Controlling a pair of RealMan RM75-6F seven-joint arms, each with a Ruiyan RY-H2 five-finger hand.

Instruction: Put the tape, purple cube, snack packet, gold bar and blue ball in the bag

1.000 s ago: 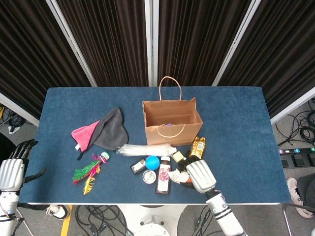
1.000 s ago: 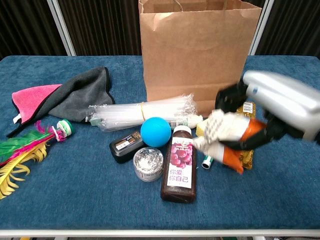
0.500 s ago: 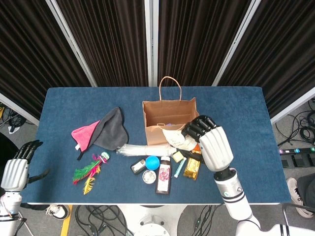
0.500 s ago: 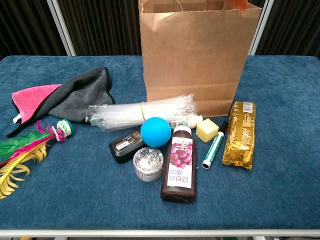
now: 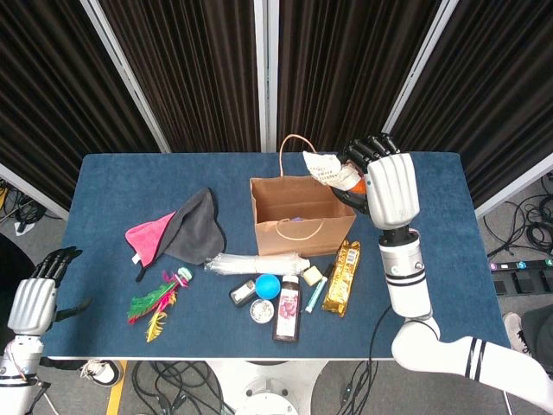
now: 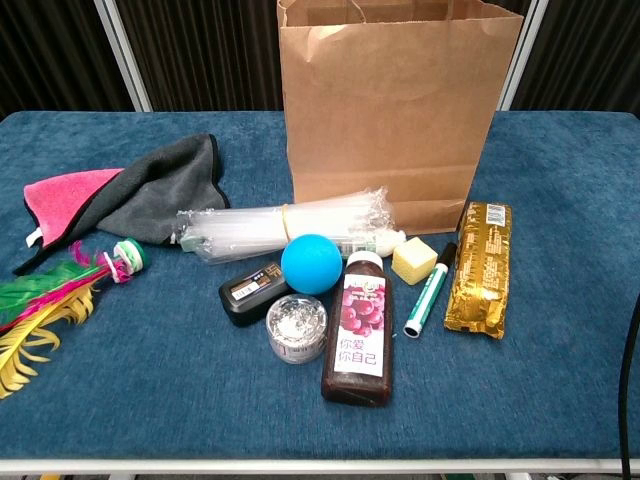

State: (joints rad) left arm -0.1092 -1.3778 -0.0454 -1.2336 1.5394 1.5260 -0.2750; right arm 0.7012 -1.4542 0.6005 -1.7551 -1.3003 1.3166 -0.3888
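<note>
My right hand (image 5: 383,178) is raised over the right rear corner of the brown paper bag (image 5: 298,212) and grips the white and orange snack packet (image 5: 327,168) above the opening. A purple thing (image 5: 297,220) shows inside the bag. The gold bar (image 6: 480,265) lies on the table right of the bag's front. The blue ball (image 6: 311,263) sits in front of the bag, with a silvery round roll (image 6: 298,325) just nearer. My left hand (image 5: 36,296) hangs open off the table's front left corner. The chest view shows neither hand.
A dark juice bottle (image 6: 360,325), a green marker (image 6: 428,290), a yellow cube (image 6: 414,258), a black box (image 6: 255,290) and a plastic-wrapped bundle (image 6: 290,230) crowd the bag's front. Grey and pink cloths (image 5: 186,228) and a feather toy (image 5: 155,303) lie to the left.
My right hand has lifted the snack packet from the table's front right, up and back to above the bag. The gold bar it covered now lies in plain view.
</note>
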